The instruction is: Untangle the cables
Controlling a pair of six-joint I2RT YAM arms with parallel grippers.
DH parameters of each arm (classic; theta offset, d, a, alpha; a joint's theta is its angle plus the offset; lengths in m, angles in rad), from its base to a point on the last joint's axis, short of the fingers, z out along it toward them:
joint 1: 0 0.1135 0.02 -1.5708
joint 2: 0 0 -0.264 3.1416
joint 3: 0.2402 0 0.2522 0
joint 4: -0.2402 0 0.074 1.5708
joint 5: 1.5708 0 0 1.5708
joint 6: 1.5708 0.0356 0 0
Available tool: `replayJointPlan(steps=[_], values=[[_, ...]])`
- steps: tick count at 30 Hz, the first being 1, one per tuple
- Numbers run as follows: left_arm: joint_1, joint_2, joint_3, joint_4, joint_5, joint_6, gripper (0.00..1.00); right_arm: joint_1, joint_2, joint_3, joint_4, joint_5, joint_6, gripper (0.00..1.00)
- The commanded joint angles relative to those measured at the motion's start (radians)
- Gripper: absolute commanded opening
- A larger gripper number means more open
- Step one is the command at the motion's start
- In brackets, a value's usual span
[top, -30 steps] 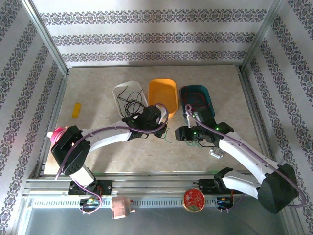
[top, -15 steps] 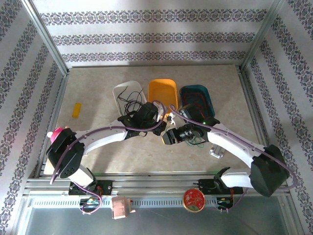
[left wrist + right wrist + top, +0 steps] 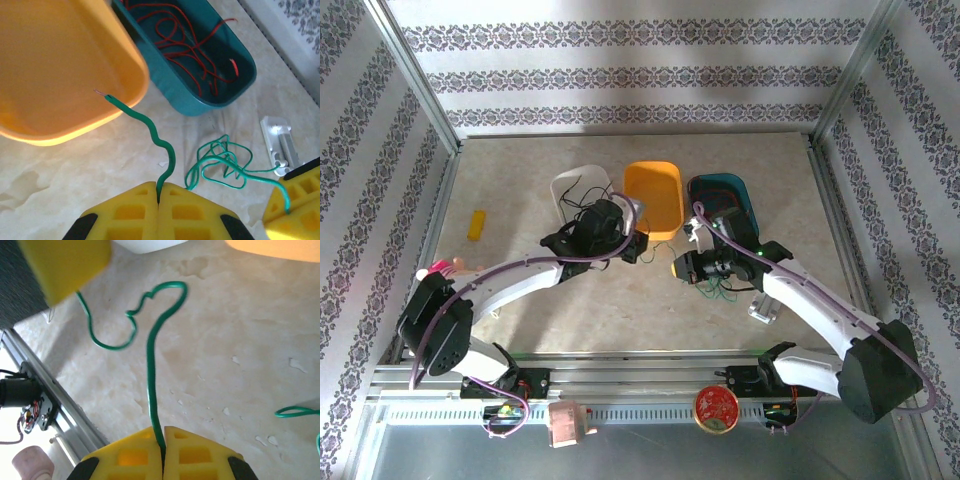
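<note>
A: Orange tray (image 3: 55,65)?
B: Plastic, smooth, semi-gloss. Teal tray (image 3: 197,106) same, glossier.
A: Green cable (image 3: 161,145)?
B: Smooth plastic insulation, slight sheen; bare metal tip.
A: Tabletop (image 3: 75,170)?
B: Stone-look, matt, blotchy. Left gripper (image 3: 158,190) fingers (image 3: 125,215): matt yellow plastic w/ molded pockets. Frame rails (image 3: 620,375): brushed alu.

White bin (image 3: 600,178), orange bin (image 3: 655,195), teal bin (image 3: 741,186) side by side on table (image 3: 520,170); yellow block (image 3: 477,224) apart.

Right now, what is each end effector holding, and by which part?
Left end effector pinches a green wire short of its stripped tip, which sticks out free. Right end effector pinches a green strand along its length; possibly the same wire, unclear.
</note>
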Motion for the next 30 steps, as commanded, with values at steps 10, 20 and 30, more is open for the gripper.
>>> replayJointPlan(steps=[10,20,30], values=[[0.132,0.037,0.051,0.119,0.075,-0.072,0.00,-0.026,-0.031,-0.007,0.016,0.063,0.080,0.38],[0.184,0.416,0.436,-0.045,-0.132,-0.075,0.00,-0.165,-0.236,-0.077,0.027,0.244,0.201,0.56],[0.181,0.702,0.817,-0.231,-0.163,-0.042,0.74,-0.186,-0.291,-0.103,-0.050,0.228,0.181,0.56]])
